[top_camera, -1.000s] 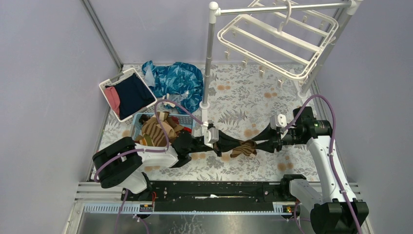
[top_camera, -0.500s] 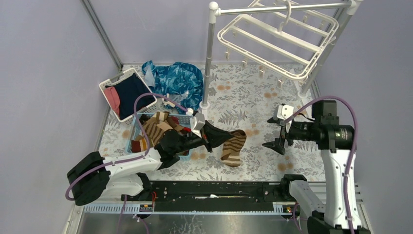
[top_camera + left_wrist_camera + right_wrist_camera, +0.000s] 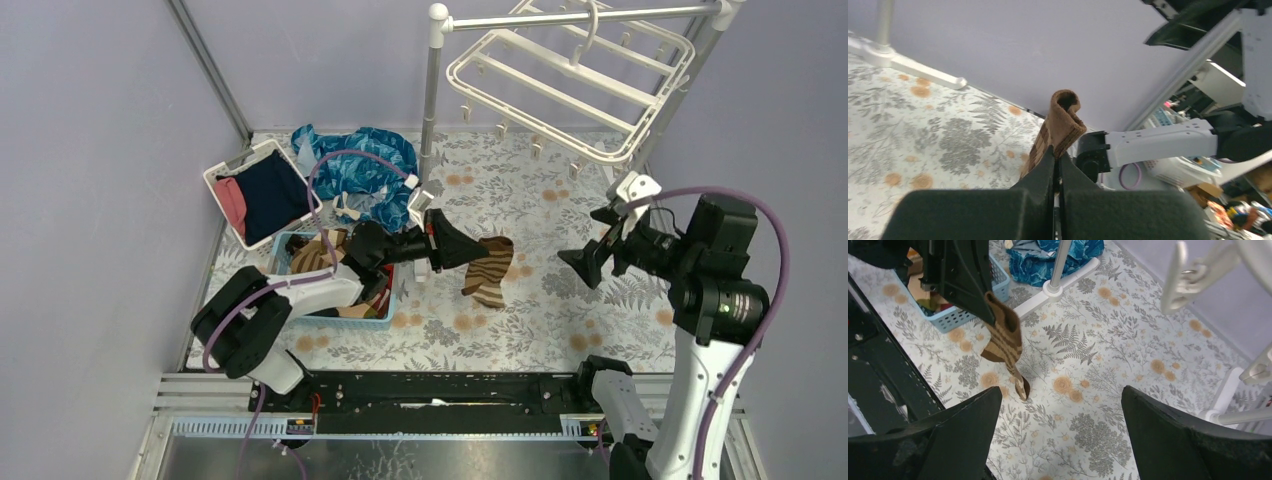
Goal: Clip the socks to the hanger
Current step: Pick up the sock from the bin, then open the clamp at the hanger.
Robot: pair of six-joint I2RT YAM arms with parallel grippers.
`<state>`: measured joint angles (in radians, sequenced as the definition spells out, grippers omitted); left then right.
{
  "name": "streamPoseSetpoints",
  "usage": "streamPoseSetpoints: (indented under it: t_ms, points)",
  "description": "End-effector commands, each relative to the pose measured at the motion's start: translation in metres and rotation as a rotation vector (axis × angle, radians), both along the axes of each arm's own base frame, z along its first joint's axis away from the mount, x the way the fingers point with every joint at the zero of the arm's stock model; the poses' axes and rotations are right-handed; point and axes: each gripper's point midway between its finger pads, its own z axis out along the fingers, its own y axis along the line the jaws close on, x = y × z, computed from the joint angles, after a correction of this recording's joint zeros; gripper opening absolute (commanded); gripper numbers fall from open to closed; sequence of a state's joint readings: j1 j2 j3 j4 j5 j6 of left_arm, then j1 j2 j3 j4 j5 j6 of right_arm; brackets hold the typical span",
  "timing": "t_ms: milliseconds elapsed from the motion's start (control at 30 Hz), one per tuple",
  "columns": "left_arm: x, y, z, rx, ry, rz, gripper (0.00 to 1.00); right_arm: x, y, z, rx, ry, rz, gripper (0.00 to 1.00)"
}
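Note:
My left gripper (image 3: 462,246) is shut on the cuff of a brown dark-striped sock (image 3: 490,272), which hangs from it just above the floral table. In the left wrist view the folded cuff (image 3: 1064,117) sticks up from the closed jaws. The right wrist view has the sock (image 3: 1004,342) dangling at upper left. My right gripper (image 3: 590,256) stands wide open and empty to the right of the sock, apart from it. The white hanger (image 3: 570,78) hangs from the rack's top bar at the back, its clips (image 3: 538,147) dangling. More socks (image 3: 322,258) lie in a blue basket (image 3: 393,292).
A white basket (image 3: 215,175) with navy and pink clothes sits at the back left. A blue patterned cloth (image 3: 365,165) lies beside the rack's upright pole (image 3: 430,120). The pole's foot (image 3: 1055,290) rests on the table behind the sock.
My right gripper let go of the sock, opened wide and drew back up to the right. My left gripper lifted the sock toward the back, so it now hangs from that gripper alone.

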<state>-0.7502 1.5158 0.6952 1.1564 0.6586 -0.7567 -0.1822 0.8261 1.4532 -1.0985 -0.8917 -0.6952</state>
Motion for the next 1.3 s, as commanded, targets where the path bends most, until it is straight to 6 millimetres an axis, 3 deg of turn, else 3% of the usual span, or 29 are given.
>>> streamPoseSetpoints:
  t_ms: [0,200,400,533,633,733,833,1000,1133,1267]
  points:
    - [-0.027,0.000,0.040,-0.106,-0.062,-0.164,0.00,0.020,0.005,0.010,0.184,0.055,0.020,0.96]
    - [-0.040,0.002,0.043,-0.102,-0.116,-0.109,0.00,0.014,0.006,0.004,0.253,0.011,0.002,0.93]
    - [-0.055,-0.014,0.027,0.055,-0.166,-0.060,0.00,0.034,0.002,-0.007,0.347,-0.019,-0.054,0.90]
    - [-0.059,-0.006,0.024,0.075,-0.153,-0.047,0.00,0.021,0.007,-0.014,0.325,-0.144,-0.034,0.91]
    - [-0.061,-0.003,0.021,0.100,-0.151,-0.043,0.00,0.007,0.011,-0.006,0.297,-0.410,-0.021,1.00]
    - [-0.061,0.000,0.022,0.111,-0.171,-0.032,0.00,-0.003,0.017,-0.005,0.323,-0.406,0.004,1.00]
    - [-0.061,0.004,0.021,0.117,-0.208,-0.008,0.00,0.008,0.015,0.003,0.362,-0.334,-0.002,1.00]
    - [-0.053,0.009,0.019,0.149,-0.269,0.047,0.00,0.014,0.012,0.033,0.363,-0.546,0.024,1.00]
    - [-0.052,0.010,0.021,0.145,-0.292,0.061,0.00,0.033,0.000,0.038,0.354,-0.560,-0.033,1.00]
    - [-0.051,0.011,0.021,0.127,-0.295,0.075,0.00,0.037,-0.001,0.043,0.355,-0.625,-0.010,1.00]
